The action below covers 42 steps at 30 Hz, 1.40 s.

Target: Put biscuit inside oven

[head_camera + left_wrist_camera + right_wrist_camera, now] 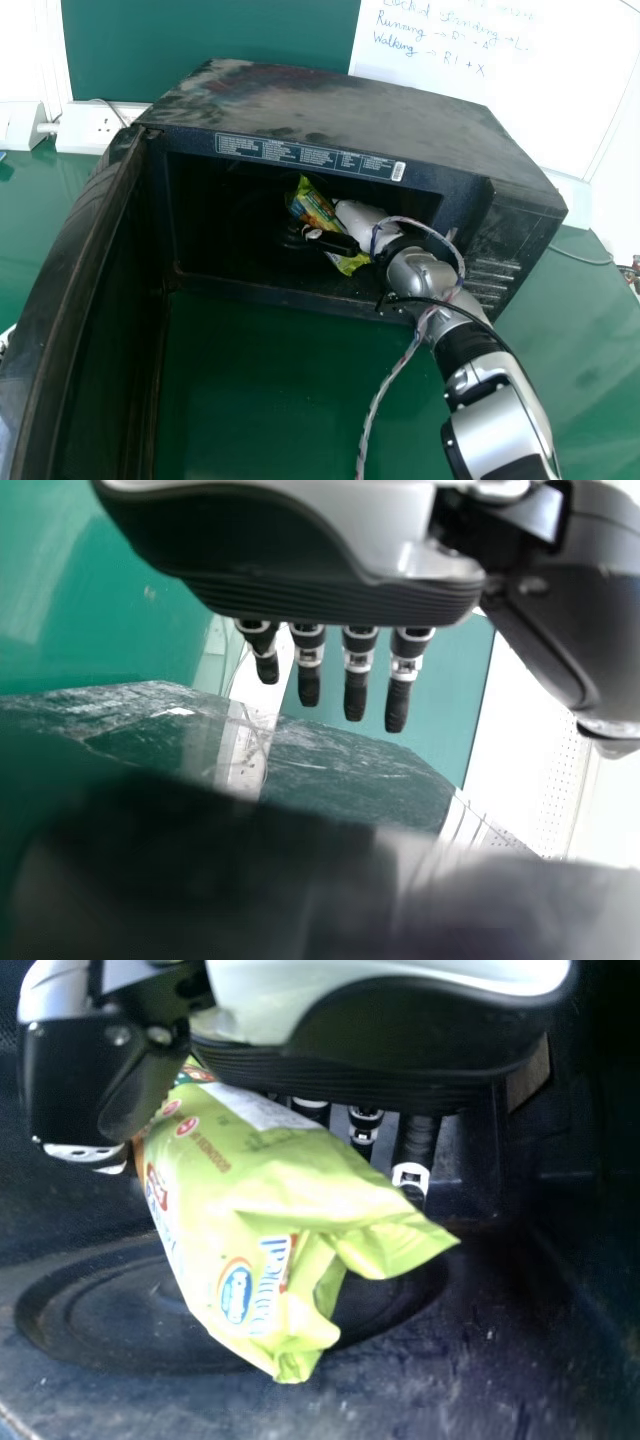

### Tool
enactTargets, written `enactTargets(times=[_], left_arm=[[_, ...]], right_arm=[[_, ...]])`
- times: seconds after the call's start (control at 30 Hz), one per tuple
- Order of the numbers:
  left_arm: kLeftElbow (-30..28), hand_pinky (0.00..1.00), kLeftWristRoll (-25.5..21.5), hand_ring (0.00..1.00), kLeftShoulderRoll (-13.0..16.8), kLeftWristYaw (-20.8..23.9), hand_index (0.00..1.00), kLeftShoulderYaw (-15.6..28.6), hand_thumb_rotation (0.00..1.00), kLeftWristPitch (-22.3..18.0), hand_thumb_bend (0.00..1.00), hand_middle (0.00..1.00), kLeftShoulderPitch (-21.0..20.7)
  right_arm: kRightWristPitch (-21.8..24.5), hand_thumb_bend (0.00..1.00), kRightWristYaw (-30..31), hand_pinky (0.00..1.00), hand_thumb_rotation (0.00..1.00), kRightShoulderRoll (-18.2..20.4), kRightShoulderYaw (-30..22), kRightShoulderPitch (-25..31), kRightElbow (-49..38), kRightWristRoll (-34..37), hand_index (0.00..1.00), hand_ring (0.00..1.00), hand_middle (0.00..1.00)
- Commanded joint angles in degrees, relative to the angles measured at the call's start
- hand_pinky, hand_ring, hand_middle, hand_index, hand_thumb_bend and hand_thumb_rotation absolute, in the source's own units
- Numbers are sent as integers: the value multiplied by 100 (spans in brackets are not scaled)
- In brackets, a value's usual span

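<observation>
Biscuit packet (235, 1200) was in the right hand's (400, 1035) grasp, clasped between thumb and fingers, likely so it could be lowered onto the turntable (80, 1305) below. The oven (330, 100) enclosed that hand; outside, the left hand (310, 585) had straight fingers.

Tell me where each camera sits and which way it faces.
Head view: on the robot's head, facing forward and down at the open oven; right arm and right hand show.
Left wrist view: at that wrist, facing past the left hand toward a green board.
Right wrist view: at that wrist, facing the biscuit packet and turntable inside the oven; right hand shows.
Shared by head and right wrist views: biscuit packet, right hand.
</observation>
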Motion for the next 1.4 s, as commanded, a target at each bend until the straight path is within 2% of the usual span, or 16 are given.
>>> enactTargets(times=[0.0,0.2,0.3,0.47,0.53,0.63,0.8,0.9,1.03,1.1,1.13,1.2,1.23,1.27,1.3,1.37], left_arm=[[5,87,-48,80,44,-79,90,-26,100,-5,83,84,73],[-6,87,25,85,40,-130,90,-43,100,5,82,88,114],[7,81,65,83,41,-146,89,-35,100,-9,81,86,113],[70,75,169,79,58,-226,88,-25,100,-56,80,82,72],[73,66,172,75,63,-258,88,-40,100,-68,80,78,58],[95,62,157,73,70,-313,87,-52,100,-73,81,76,43],[107,85,228,83,71,-356,87,-16,100,-103,81,86,58],[152,87,292,84,68,-362,87,3,100,-139,81,86,20],[282,73,472,78,-2,-383,88,-1,100,-350,80,78,-92],[321,77,576,82,43,-402,88,27,100,-399,81,83,-98],[350,81,662,84,70,-419,88,65,100,-443,82,85,-103],[383,87,800,86,94,-412,89,122,100,-504,83,88,-92],[385,87,881,86,87,-389,89,145,100,-530,83,88,-75],[355,85,965,85,71,-345,89,162,100,-536,83,86,-42],[297,84,1041,84,52,-294,89,170,100,-528,84,86,5],[116,85,1223,86,26,-156,89,174,100,-465,85,87,115]], right_arm=[[54,51,-44,14,0,75,46,-258,65,-3,49,10,46],[193,51,-43,17,0,168,160,-394,186,-45,49,14,47],[221,51,-104,18,0,205,194,-420,230,-52,49,14,47],[271,51,-146,17,0,268,250,-454,300,-80,49,13,47],[291,51,-178,16,0,296,269,-466,317,-89,49,10,47],[325,51,-183,14,0,332,293,-481,348,-106,49,8,46],[384,51,-160,15,0,379,296,-473,407,-91,49,10,47],[441,51,-152,22,0,399,301,-463,432,-88,49,17,47],[525,51,-146,29,0,417,286,-456,451,-73,49,25,47],[541,51,-143,30,0,416,264,-448,456,-48,50,28,47],[553,50,-137,32,4,417,244,-445,459,-26,49,33,52],[551,50,-146,39,7,412,221,-439,463,-4,49,51,64],[538,54,-165,44,19,405,216,-435,461,-2,61,59,69],[525,58,-174,49,27,397,208,-432,459,2,69,66,73],[510,61,-176,54,33,389,200,-430,459,5,75,72,78],[493,62,-162,62,39,379,199,-430,460,0,81,80,84]])
